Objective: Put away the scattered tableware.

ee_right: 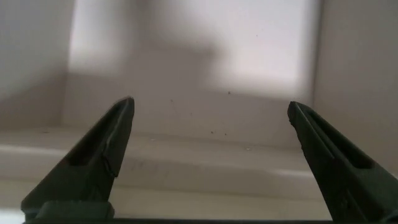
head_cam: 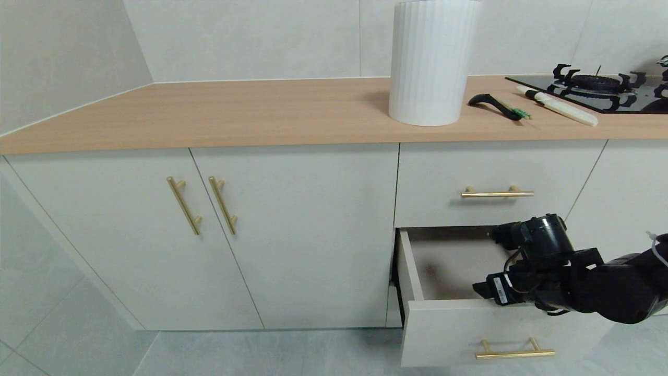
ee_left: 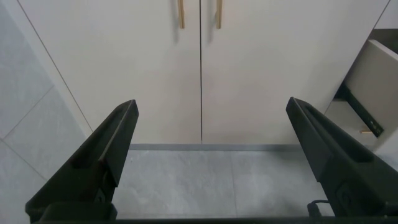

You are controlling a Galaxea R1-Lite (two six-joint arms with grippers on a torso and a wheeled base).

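On the wooden countertop (head_cam: 235, 112) lie a black-handled utensil with a green tip (head_cam: 498, 106) and a long white utensil (head_cam: 558, 107), both to the right of a tall white ribbed container (head_cam: 430, 62). The lower drawer (head_cam: 409, 271) stands pulled out. My right gripper (head_cam: 493, 292) hangs over its front edge, open (ee_right: 210, 106), with nothing between the fingers and the drawer's pale inner floor (ee_right: 199, 74) beyond them. My left gripper (ee_left: 211, 109) is open and holds nothing, low in front of the double cabinet doors (ee_left: 199, 68).
A black gas hob (head_cam: 595, 86) sits at the counter's far right. The shut upper drawer (head_cam: 496, 180) has a brass handle, as do the cabinet doors (head_cam: 209, 230). The open drawer's side (ee_left: 373, 81) juts out over the grey tiled floor (ee_left: 199, 180).
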